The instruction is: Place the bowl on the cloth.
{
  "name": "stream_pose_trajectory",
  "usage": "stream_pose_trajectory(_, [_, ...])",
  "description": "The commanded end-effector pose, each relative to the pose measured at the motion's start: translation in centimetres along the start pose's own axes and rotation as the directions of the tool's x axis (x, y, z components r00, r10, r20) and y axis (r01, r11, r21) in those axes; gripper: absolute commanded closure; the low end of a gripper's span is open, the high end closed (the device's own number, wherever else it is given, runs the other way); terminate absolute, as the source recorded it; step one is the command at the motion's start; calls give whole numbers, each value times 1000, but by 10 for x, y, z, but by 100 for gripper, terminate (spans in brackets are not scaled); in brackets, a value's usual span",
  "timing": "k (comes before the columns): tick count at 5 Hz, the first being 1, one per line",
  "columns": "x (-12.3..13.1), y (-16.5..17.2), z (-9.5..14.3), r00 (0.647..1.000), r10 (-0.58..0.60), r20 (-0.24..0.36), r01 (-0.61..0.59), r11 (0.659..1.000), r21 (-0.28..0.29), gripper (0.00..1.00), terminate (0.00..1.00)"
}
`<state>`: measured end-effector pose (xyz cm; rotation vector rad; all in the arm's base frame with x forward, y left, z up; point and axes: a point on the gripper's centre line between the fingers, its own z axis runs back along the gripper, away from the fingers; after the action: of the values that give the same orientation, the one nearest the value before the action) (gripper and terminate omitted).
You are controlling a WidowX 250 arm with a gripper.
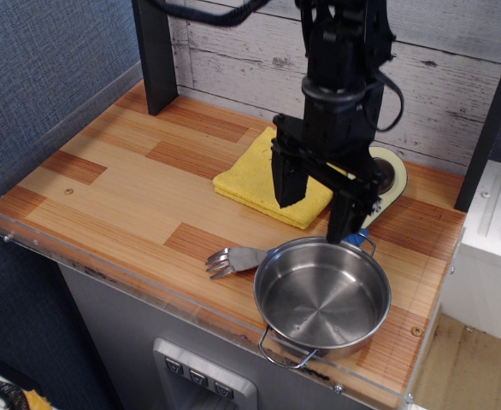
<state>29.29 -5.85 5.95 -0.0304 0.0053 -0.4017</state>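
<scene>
Bowl (322, 295): front right of table, empty, fork (233, 259) touching its left. Cloth (263, 178): just behind, clear. Gripper (319, 207): jaws wide, empty, above bowl's far rim. Advice: descend straddling rim wall, avoid fork, close firmly.

The pincer (317, 207) hangs over the bench (105, 184), jaws apart. The cloth (252, 175) lies beneath and to its left, the avocado half (391, 175) just behind on its right, and the bowl (322, 295) in front and below, with a fork (233, 259) left of the bowl.
</scene>
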Motion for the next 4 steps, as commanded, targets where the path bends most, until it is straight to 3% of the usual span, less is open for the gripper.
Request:
stream_pose_trajectory(1, [-8,-2,2,996,-63,71,57,995,85,0,0])
stream_pose_trajectory(2, [-8,-3,-6,995,-75,66,68,993,96,0,0])
stream_pose_trajectory(4, [-12,2,-28,997,-64,37,62,996,56,0,0])
